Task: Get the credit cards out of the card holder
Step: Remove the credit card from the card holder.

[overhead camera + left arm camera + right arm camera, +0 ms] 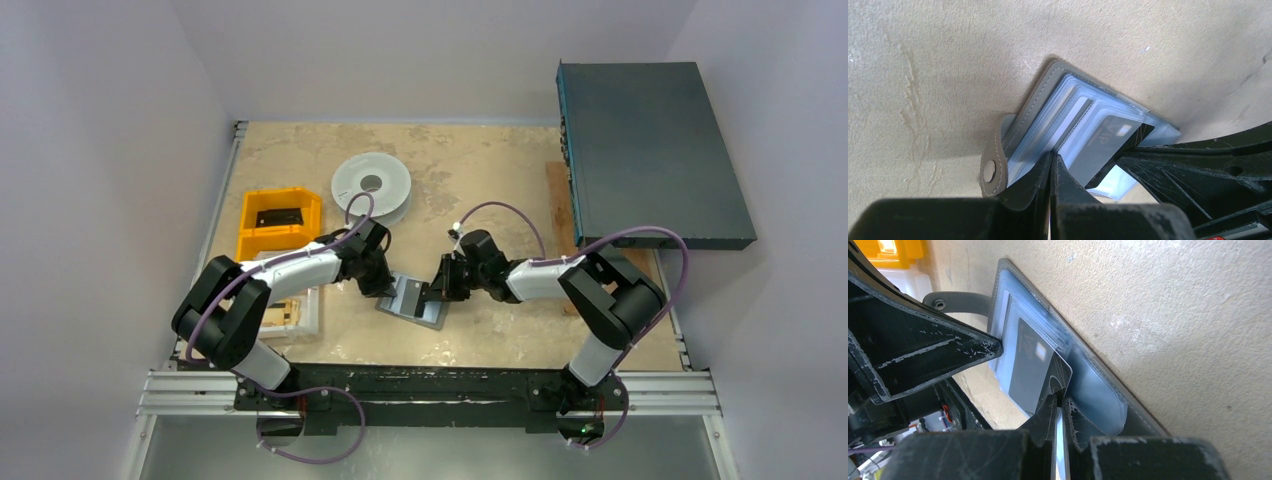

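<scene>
The slate-grey card holder (412, 301) lies open on the table between both arms, its clear sleeves fanned out. My left gripper (384, 286) is shut, with its tips (1053, 159) resting on the sleeves beside the snap flap (993, 172). My right gripper (437, 291) is shut on the outer edge of a dark credit card (1030, 360), which sticks partway out of a sleeve. That card (1110, 137) also shows in the left wrist view, lettered side up. The right gripper's tips (1060, 402) meet at the middle of the card's edge, over the holder's clear sleeves.
A pale round spool (371, 185) sits behind the holder. A yellow bin (278, 222) with a black item and a white tray (292, 312) stand at the left. A dark flat box (650, 150) overhangs the right edge, by a wooden strip (560, 205).
</scene>
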Motion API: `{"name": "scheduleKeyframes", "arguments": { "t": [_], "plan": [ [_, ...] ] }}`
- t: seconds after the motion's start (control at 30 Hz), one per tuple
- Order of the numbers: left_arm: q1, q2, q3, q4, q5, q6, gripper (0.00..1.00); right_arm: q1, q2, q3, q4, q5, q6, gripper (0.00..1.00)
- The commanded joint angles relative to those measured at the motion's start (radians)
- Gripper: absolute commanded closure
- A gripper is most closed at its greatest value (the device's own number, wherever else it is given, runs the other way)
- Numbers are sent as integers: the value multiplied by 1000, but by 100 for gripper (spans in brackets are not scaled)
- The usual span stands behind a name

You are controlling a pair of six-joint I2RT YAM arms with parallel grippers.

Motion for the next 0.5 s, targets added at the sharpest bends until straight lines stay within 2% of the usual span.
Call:
{"name": "scheduleKeyframes", "arguments": {
  "t": [0.0,0.07,0.1,0.17,0.23,0.47],
  "plan": [
    [9,42,-61,-46,-62,10,100,-18,-13,-37,-149,106,-73,100],
    [9,42,-64,-45,-62,11,100,-21,-22,-47,-134,95,-72,100],
    [9,43,-65,-42,-60,12,100,-20,-21,-53,-115,82,-69,96],
    [8,48,-68,-35,-52,13,100,-21,-7,-58,-68,49,-55,78],
    [9,51,-68,-31,-47,10,100,-20,22,-56,-23,12,-34,70],
    [10,49,-66,-28,-41,11,100,-20,90,-39,50,-21,6,71]
  ]
}}
